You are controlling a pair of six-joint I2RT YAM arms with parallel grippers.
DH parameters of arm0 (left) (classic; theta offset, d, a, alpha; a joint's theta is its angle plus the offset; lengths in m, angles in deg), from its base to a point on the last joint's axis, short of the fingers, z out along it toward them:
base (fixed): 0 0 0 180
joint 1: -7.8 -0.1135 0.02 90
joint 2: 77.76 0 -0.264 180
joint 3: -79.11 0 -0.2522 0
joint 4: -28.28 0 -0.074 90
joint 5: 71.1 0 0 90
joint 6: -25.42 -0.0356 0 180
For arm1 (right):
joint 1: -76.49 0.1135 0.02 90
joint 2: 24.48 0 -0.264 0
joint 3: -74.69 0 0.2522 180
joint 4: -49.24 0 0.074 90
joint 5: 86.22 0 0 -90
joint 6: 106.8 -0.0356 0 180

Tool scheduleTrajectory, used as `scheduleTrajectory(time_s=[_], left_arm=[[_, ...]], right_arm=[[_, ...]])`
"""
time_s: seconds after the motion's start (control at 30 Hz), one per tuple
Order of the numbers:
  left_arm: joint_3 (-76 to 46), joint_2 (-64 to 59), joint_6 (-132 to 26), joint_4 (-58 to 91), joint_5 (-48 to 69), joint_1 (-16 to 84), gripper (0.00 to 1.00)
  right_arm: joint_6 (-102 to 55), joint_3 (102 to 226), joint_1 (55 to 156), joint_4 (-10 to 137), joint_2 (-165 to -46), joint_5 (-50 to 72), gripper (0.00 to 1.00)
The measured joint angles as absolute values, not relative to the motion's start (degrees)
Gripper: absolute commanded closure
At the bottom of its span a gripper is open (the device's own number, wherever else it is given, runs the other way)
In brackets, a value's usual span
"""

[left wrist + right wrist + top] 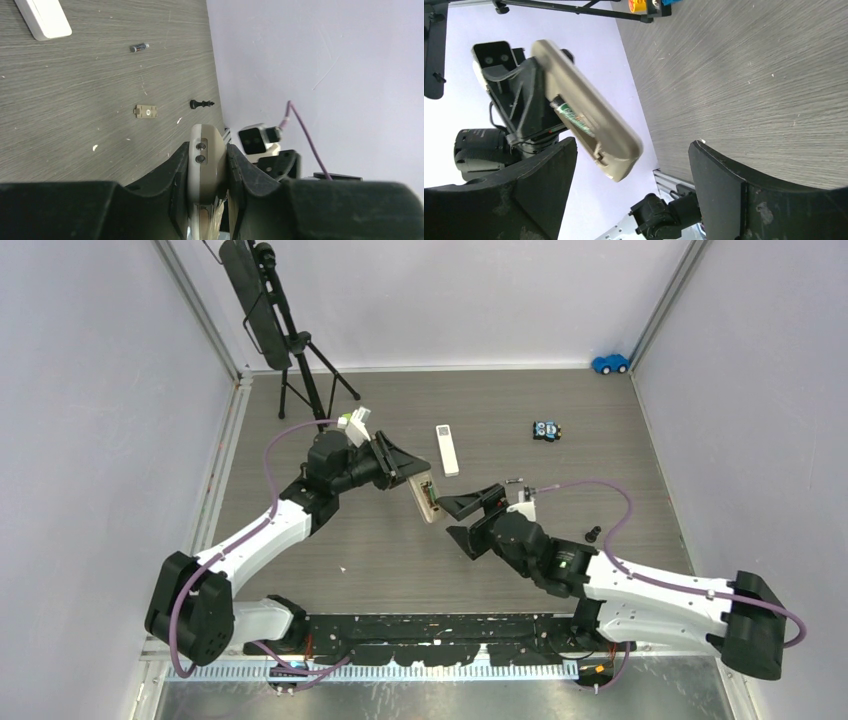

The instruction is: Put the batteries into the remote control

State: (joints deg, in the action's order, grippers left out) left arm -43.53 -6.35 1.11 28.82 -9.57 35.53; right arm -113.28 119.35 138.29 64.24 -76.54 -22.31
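Observation:
My left gripper [405, 476] is shut on a beige remote control [428, 498], holding it off the table by its sides [207, 156]. The right wrist view shows the remote's [589, 112] open back, where a dark green battery [572, 117] lies in the compartment. My right gripper [468, 514] stands open just right of the remote's lower end, its fingers [723, 187] wide apart and touching nothing. One loose battery [139, 47] lies on the table. A small beige battery cover [146, 111] lies flat nearer to me.
A white remote [447, 450] lies behind the grippers. A small black knob-like piece [592, 533] stands to the right. A small colourful toy [545, 430] and a blue toy car [610, 363] sit at the back right. A black tripod [300, 360] stands at the back left.

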Motion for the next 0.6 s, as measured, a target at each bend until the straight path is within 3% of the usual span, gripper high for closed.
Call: scheduleTrajectory(time_s=[0.3,0.6], left_arm=[[-43.53,-6.35,2.62,29.70,-9.46,35.53,1.00],[-43.53,-6.35,2.73,29.70,-9.53,35.53,1.00]], right_arm=[[-119.12,117.55,138.24,49.48,-82.74,-20.84,0.12],[-120.32,116.13,137.46,43.85,-82.77,-21.17,0.12]])
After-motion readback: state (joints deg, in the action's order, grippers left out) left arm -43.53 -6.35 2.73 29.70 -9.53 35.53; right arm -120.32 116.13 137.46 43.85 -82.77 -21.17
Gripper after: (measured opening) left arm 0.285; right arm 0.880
